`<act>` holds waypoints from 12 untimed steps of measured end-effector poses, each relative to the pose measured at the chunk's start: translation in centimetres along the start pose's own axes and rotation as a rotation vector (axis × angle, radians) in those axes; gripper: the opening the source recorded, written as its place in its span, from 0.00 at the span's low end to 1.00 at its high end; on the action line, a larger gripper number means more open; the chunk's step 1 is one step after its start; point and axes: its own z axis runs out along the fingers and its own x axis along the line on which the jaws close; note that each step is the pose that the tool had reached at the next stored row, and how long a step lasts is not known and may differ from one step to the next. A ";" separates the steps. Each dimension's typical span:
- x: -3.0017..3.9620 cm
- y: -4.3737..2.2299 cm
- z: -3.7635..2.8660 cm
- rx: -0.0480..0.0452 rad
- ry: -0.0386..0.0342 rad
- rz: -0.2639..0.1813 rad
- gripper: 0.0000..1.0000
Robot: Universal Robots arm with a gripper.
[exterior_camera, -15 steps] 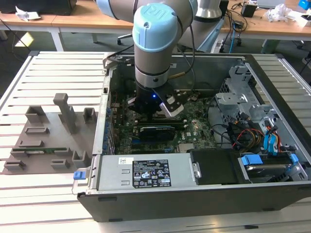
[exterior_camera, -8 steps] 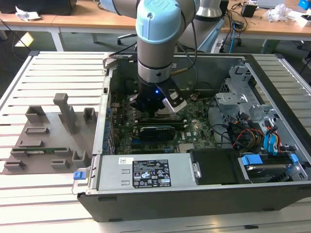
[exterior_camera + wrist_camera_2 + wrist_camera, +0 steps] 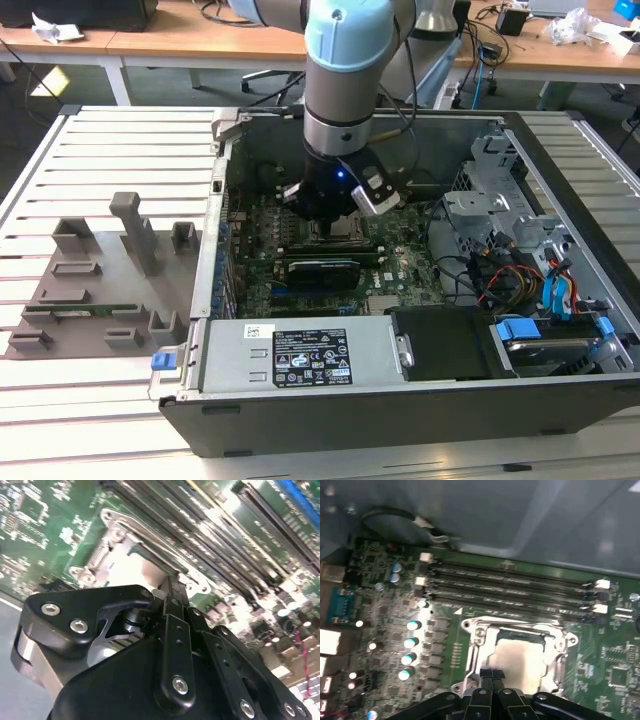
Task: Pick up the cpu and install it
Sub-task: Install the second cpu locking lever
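The case (image 3: 560, 170) lies on its side with the panel off, so the motherboard (image 3: 400, 265) faces up and the arm (image 3: 350, 90) can reach straight down into it. The arm stands vertical over the board's middle, which suits a flat, square placement.

The gripper (image 3: 492, 677) hangs low over the socket (image 3: 470, 650), its fingertips drawn close together with at most a thin gap between them. They meet at the near edge of the cpu (image 3: 520, 665). They do not pinch that edge; whether they touch it cannot be told.

The cpu lies flat inside the socket's metal frame, directly under and just ahead of the fingertips; its pale top plate shows in both wrist views. Judged from how level it sits within the frame, it appears seated. The memory slots (image 3: 510, 587) run just beyond the socket, apart from the gripper.
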 end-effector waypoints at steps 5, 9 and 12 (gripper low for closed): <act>-1.94 0.24 0.04 0.0119 0.0159 0.001 0.11; -2.42 0.42 -0.38 0.0345 0.0202 0.002 0.11; -2.70 0.66 -1.16 0.0574 0.0238 0.002 0.11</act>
